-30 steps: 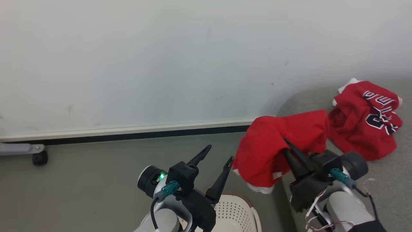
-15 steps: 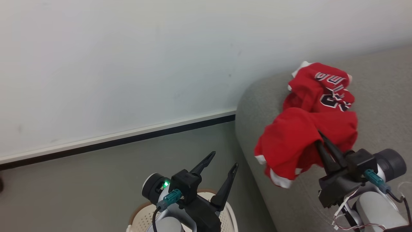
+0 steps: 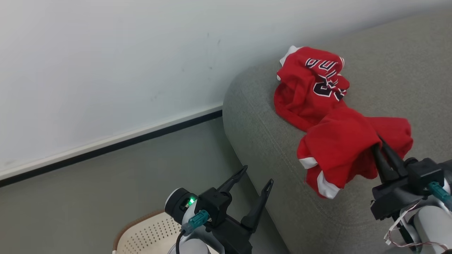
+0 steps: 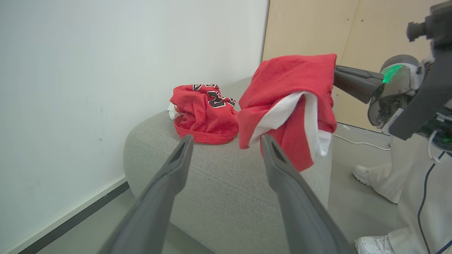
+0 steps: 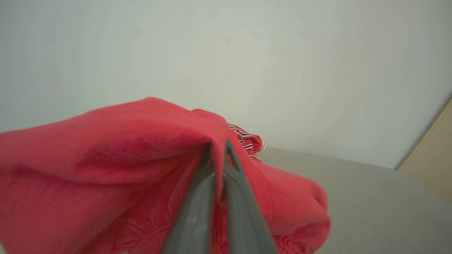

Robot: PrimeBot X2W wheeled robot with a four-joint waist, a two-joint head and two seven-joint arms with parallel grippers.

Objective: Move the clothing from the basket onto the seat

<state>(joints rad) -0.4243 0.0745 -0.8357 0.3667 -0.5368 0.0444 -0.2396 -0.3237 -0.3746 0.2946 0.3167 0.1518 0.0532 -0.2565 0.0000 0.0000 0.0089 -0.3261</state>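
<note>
Red-and-white piece (image 3: 339, 155) hangs over the seat (image 3: 261, 148), pinched in the right gripper (image 3: 378, 144), whose fingers are closed together on the cloth; not yet released. Jersey (image 3: 310, 88) lies crumpled on the seat just behind it: that one is done. Basket (image 3: 148, 234) sits on the floor, only a corner in view, so what is left I cannot tell. Left gripper (image 3: 257, 174) is spread wide, empty, beside the seat's edge. A person's shoes (image 4: 363, 174) stand beyond the seat. Drop looks unobstructed.
</note>
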